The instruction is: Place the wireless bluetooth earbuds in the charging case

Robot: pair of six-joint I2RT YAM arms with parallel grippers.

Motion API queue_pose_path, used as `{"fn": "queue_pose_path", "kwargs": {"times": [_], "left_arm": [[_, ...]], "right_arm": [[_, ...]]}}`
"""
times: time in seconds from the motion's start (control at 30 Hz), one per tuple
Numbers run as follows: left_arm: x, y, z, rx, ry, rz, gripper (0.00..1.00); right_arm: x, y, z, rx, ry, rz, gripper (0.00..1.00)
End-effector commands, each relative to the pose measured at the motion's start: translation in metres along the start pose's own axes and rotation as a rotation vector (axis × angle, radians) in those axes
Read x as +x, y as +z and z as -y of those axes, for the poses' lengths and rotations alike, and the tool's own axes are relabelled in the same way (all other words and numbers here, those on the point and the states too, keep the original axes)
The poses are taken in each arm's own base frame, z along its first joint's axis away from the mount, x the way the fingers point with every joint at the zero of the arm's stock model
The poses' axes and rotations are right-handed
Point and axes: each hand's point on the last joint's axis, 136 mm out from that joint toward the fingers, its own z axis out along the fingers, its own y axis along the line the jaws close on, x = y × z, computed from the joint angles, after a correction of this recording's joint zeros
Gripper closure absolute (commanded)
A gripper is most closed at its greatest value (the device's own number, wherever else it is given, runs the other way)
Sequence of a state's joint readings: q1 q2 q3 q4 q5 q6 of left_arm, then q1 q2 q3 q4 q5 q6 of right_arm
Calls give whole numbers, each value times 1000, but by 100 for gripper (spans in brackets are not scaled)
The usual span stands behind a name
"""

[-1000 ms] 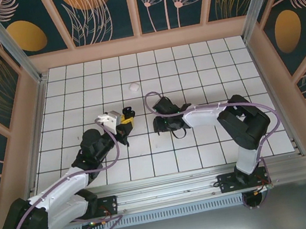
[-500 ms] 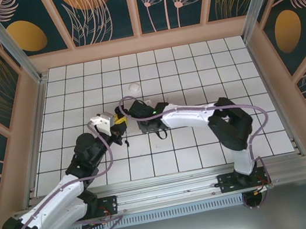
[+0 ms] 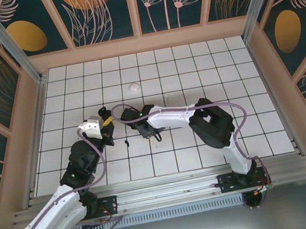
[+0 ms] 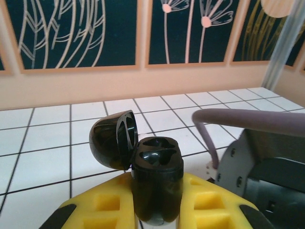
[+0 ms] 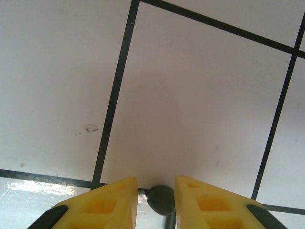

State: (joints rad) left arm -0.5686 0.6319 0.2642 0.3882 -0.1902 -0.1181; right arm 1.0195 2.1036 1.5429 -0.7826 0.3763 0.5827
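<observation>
The black charging case [image 4: 157, 162] stands upright between the yellow fingers of my left gripper [image 4: 156, 191], which is shut on it. Its lid [image 4: 112, 140] is hinged open to the left and both sockets look empty. From above, this gripper [image 3: 104, 120] sits left of centre. My right gripper [image 5: 155, 181] is part open around a small dark earbud [image 5: 161, 198], which lies on the white tiles. In the top view the right gripper [image 3: 147, 132] is a short way to the right of the case [image 3: 103, 112].
A small white lump [image 3: 134, 86] lies on the tiles farther back. A tiny dark speck [image 3: 127, 143] lies between the two grippers. The right arm's cable [image 4: 248, 119] crosses the left wrist view on the right. Wooden walls [image 3: 140, 43] ring the tiled floor.
The right arm has swung left toward the left gripper, and its jaws have narrowed. The left arm has drawn back to the left with the case.
</observation>
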Motion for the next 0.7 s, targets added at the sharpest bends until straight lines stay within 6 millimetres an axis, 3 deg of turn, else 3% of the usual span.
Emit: {"fn": "queue_pose_path", "kwargs": {"times": [0.0, 0.3, 0.67], "left_arm": [[2, -4, -11, -60, -11, 7, 100], [5, -5, -10, -48, -16, 4, 100], [7, -5, -10, -48, -20, 3, 100]], "right_arm": [[7, 0, 4, 69, -33, -23, 74], [14, 9, 3, 103, -54, -48, 72], [15, -3, -1, 111, -81, -29, 66]]}}
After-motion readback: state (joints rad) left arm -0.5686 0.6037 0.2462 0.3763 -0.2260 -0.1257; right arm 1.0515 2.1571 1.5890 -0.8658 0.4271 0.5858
